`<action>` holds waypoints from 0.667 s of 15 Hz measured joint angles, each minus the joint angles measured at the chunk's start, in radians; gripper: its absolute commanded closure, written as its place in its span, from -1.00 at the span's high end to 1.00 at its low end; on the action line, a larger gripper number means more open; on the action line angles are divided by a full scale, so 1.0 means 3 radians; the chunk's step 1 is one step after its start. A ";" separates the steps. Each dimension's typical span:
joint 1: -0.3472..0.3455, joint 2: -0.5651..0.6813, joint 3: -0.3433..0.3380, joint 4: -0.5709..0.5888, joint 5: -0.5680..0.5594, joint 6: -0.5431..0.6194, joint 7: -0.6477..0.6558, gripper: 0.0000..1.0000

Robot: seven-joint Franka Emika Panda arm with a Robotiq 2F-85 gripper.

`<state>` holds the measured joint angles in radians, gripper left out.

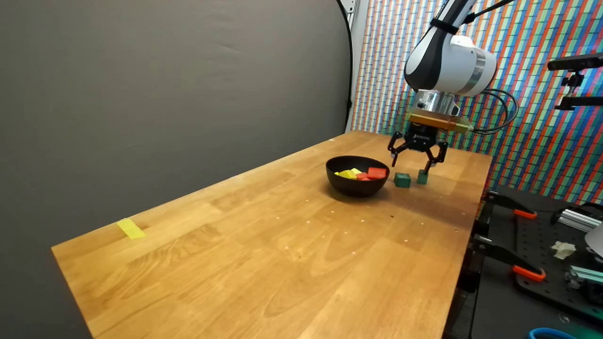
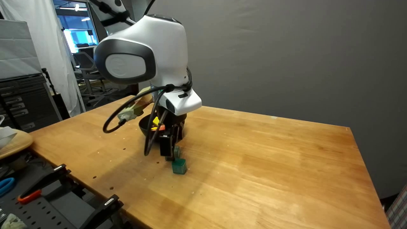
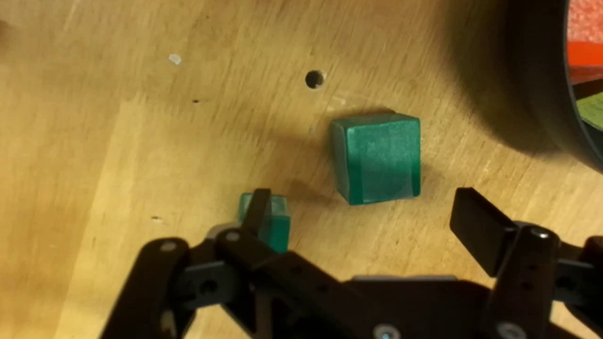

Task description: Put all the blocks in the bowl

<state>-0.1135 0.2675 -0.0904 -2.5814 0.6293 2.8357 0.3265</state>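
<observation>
Here the white-and-black robot arm (image 1: 447,66) is pointing its black gripper (image 1: 410,168) straight down, jaws wide apart. Two green cube blocks (image 1: 402,180) are sitting between the round black bowl (image 1: 356,189) and a long edge of the wooden table (image 1: 264,254); red blocks (image 1: 376,173) and yellow blocks (image 1: 347,174) are lying inside.

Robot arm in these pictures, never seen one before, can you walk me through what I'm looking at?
This is a jointed robot arm; its end effector, for grasping, has two black fingers. Two pictures look on from outside; the wrist view looks down from the arm itself. On the wooden table stands a black bowl holding red blocks and yellow blocks. A green block and a second green block sit outside it; a yellow strip lies near a corner. Nothing is held: the fingers stand apart. In the wrist view one finger covers part of the second green block; whether they touch, I can't tell.
</observation>
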 measured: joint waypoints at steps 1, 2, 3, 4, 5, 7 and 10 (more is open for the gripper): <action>0.0001 0.0014 -0.0001 0.0004 -0.0066 -0.0001 0.0029 0.84; 0.0001 0.0027 -0.0002 0.0008 -0.0129 -0.0003 0.0053 0.81; 0.0002 0.0043 -0.0002 0.0017 -0.0182 -0.0007 0.0072 0.79; 0.0002 0.0063 0.0001 0.0034 -0.0215 -0.0010 0.0081 0.77; 0.0003 0.0085 0.0007 0.0058 -0.0228 -0.0015 0.0082 0.81; 0.0004 0.0137 0.0027 0.0128 -0.0240 -0.0041 0.0082 0.94; 0.0034 0.0192 0.0028 0.0222 -0.0326 -0.0106 0.0130 1.00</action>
<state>-0.1034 0.3251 -0.0821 -2.5148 0.5315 2.8039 0.3654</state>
